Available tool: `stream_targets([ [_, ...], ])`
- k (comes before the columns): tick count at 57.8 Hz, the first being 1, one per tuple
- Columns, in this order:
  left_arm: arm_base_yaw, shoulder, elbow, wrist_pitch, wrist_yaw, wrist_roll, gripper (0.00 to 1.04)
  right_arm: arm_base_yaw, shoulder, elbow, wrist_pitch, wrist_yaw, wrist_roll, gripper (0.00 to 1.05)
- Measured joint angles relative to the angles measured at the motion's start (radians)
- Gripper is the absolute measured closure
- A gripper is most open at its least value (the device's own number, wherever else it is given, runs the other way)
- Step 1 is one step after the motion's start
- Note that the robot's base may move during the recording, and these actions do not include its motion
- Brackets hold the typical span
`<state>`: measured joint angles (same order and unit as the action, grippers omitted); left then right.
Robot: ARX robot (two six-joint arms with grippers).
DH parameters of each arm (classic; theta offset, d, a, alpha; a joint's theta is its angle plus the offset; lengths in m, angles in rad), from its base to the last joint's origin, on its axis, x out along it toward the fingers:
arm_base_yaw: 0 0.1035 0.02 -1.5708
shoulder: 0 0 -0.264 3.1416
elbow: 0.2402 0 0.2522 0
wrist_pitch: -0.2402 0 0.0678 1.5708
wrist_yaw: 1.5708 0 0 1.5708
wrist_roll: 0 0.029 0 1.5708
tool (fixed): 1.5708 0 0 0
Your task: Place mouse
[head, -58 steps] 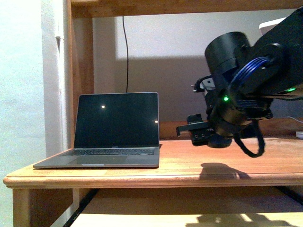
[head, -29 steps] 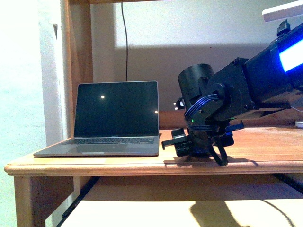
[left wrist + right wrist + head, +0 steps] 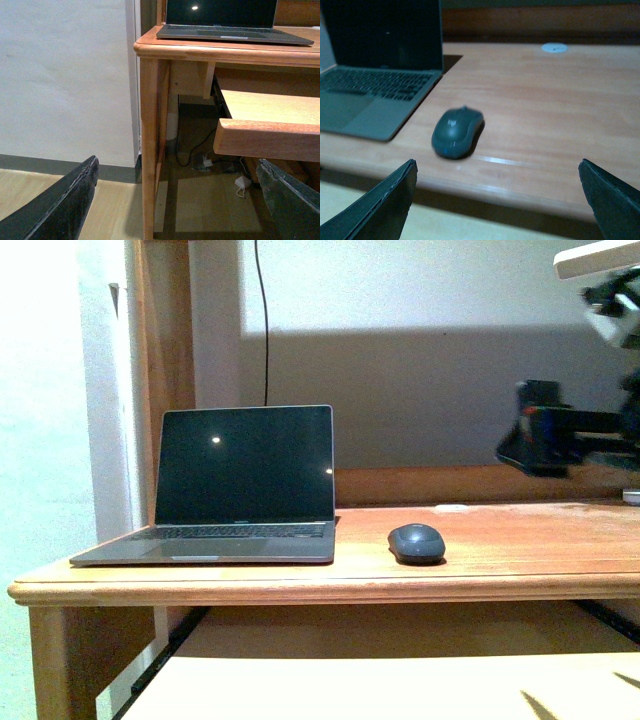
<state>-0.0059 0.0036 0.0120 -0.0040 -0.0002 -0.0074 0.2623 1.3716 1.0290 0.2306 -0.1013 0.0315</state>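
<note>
The mouse [image 3: 416, 543], dark grey and dome-backed, lies flat on the wooden desk [image 3: 540, 558], just right of the open laptop [image 3: 243, 485]. Nothing touches it. In the right wrist view the mouse [image 3: 458, 132] sits near the desk's front edge, ahead of my right gripper [image 3: 497, 162] and apart from it. That gripper is open and empty. My right arm [image 3: 560, 435] shows as a dark blur at the far right, above the desk. Down beside the desk leg [image 3: 150, 150] hangs my left gripper [image 3: 177, 165], open and holding nothing.
A small flat white disc [image 3: 554, 47] lies farther back on the desk. A black cable [image 3: 262, 320] runs up the wall behind the laptop. A pull-out shelf [image 3: 265, 125] juts out under the desktop. Cables and a white adapter [image 3: 243, 182] lie on the floor.
My right arm was low over the desk next to the laptop; it has since pulled back up and to the right. The mouse now lies uncovered where the gripper was.
</note>
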Motion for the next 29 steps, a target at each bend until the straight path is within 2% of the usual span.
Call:
stream_targets([
  [11,0.0,0.0,0.0,0.0,0.0,0.0,0.08,-0.133,-0.281,-0.37,-0.015,-0.264,-0.03,0.07],
  [15,0.0,0.0,0.0,0.0,0.0,0.0,0.08,-0.182,-0.368,-0.465,-0.032,-0.32,-0.032,0.07],
  [22,0.0,0.0,0.0,0.0,0.0,0.0,0.08,-0.235,-0.488,-0.615,-0.062,-0.366,-0.048,0.07],
  [29,0.0,0.0,0.0,0.0,0.0,0.0,0.08,-0.225,-0.536,-0.724,-0.065,-0.351,-0.059,0.07],
])
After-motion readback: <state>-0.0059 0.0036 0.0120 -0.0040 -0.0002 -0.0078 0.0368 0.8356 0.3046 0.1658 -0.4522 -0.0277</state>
